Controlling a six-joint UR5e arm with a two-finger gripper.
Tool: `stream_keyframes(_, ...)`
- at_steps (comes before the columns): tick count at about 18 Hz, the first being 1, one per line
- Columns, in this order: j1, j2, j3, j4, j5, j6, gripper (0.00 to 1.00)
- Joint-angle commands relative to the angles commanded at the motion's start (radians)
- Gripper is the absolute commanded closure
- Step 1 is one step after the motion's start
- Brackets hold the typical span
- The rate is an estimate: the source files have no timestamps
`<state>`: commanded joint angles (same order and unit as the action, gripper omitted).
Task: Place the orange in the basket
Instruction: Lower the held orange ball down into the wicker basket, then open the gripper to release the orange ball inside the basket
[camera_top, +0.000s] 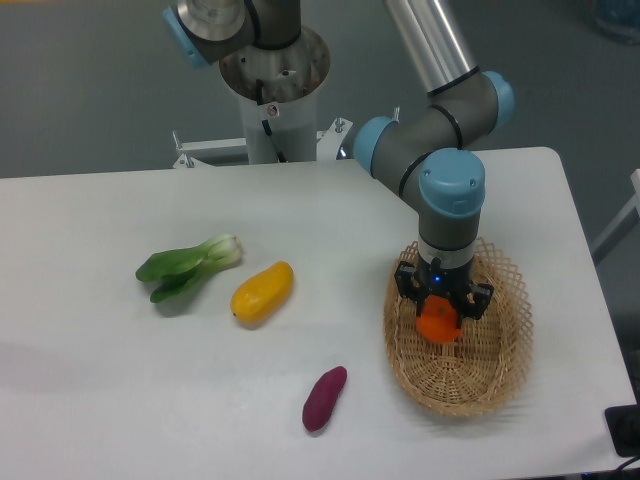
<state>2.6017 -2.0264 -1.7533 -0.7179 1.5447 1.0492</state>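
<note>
The gripper (441, 322) grasps the orange (438, 325), with the basket (505, 370) directly beneath it. Released too high, the fruit could roll over the shallow rim.

A white table (300, 220) with rounded corners stands on a grey floor (90, 90) under even light.

One fixed camera watches me from across the counter (300, 200), set high and tilted down, facing my base (272, 90) at the upper middle of the frame. It stands far enough back to take in almost the whole counter, its right edge included, with grey floor across the top. My arm reaches down toward the lower right.
</note>
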Motion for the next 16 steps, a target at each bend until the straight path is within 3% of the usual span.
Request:
stream_keyframes(4,-0.002,-0.002,0.001,0.003,0.000,0.005,0.26)
stream_keyframes(5,-0.002,0.000,0.005,0.003,0.000,0.005,0.21)
stream_keyframes(7,0.000,0.000,0.011,0.003,0.000,0.008,0.00)
stream_keyframes(16,0.005,0.034,0.071,-0.009,-0.005,0.044,0.00)
